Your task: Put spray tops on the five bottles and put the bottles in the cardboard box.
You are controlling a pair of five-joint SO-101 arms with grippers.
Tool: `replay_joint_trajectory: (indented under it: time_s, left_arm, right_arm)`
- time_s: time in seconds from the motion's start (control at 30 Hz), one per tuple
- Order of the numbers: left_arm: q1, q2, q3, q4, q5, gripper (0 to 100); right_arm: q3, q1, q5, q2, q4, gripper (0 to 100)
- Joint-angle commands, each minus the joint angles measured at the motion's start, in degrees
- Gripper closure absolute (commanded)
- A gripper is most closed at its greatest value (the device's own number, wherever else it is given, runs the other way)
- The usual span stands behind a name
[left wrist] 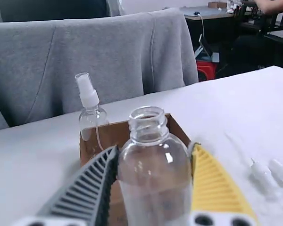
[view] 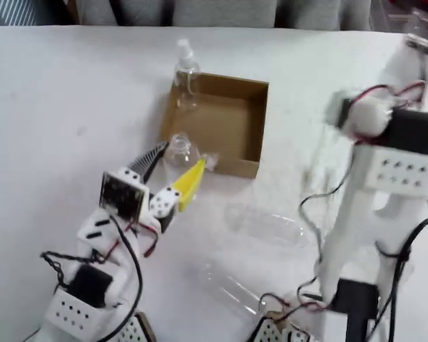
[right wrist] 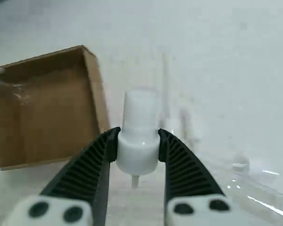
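The left hand [left wrist: 154,149] is clamped around an upright, uncapped bottle [left wrist: 153,181] just at the near edge of the cardboard box [view: 225,125]. The right hand [right wrist: 138,134] pinches a white spray top [right wrist: 140,113] between its fingers. A capped bottle [view: 187,71] stands at the box's far corner, and two lying bottles [view: 265,224] rest on the counter [view: 57,92].

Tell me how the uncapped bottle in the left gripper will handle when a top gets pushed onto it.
The uncapped bottle looks empty and clear plastic, so probably light and squeezable. Its smooth round wall sits between the left gripper's ribbed fingers, so it might twist or slip under a push. Laid down, it would likely roll.
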Motion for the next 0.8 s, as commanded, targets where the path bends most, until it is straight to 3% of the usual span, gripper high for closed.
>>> replay_joint_trajectory:
  time_s: [0.0,0.23,0.37,0.77]
  left_arm:
    - [0.92,-8.57,3.52,-1.41,-0.53,98]
    - [0.92,-14.9,6.95,1.85,-0.53,98]
    - [0.92,-14.81,6.95,1.93,-0.53,98]
    - [0.92,-14.81,7.3,3.6,-0.62,98]
  right_arm:
    - [-2.64,-7.25,-0.7,-8.4,-6.81,98.2]
    - [-2.46,-23.69,-0.18,-22.29,-22.9,98.3]
    - [-2.11,-31.78,4.04,-24.4,-30.99,98.3]
    - [-1.76,-41.63,5.27,-15.87,-38.46,98.3]
